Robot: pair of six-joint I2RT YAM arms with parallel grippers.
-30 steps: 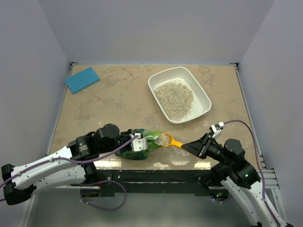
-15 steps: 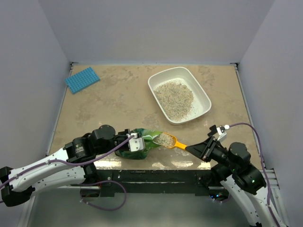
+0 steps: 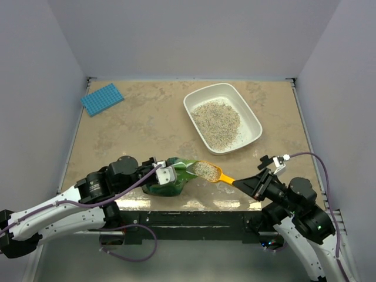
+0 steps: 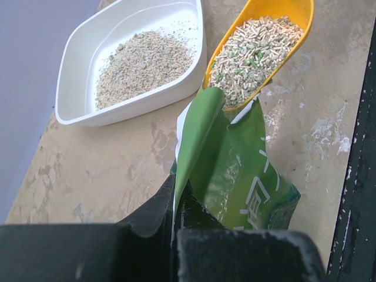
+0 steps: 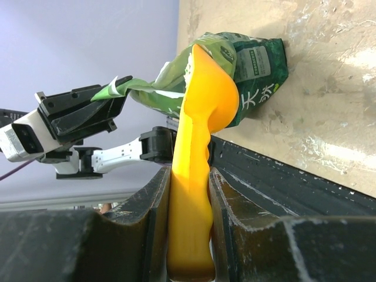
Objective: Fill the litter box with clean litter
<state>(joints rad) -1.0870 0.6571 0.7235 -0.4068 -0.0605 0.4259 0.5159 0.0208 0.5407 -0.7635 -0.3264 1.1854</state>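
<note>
The left pincer (image 4: 174,197), tips blurred, pinches the green litter bag (image 4: 235,176); the right pincer (image 5: 189,176) clamps the orange scoop (image 5: 202,100). The clean litter (image 3: 217,122) lies in the litter box (image 3: 254,120), just right of centre at the back on the beige tabletop (image 3: 141,123); grey walls (image 3: 194,35).

Jaws pinch green pouch (image 4: 241,176); full scoop (image 4: 294,8) at mouth; litter box (image 4: 111,35) beyond.
</note>
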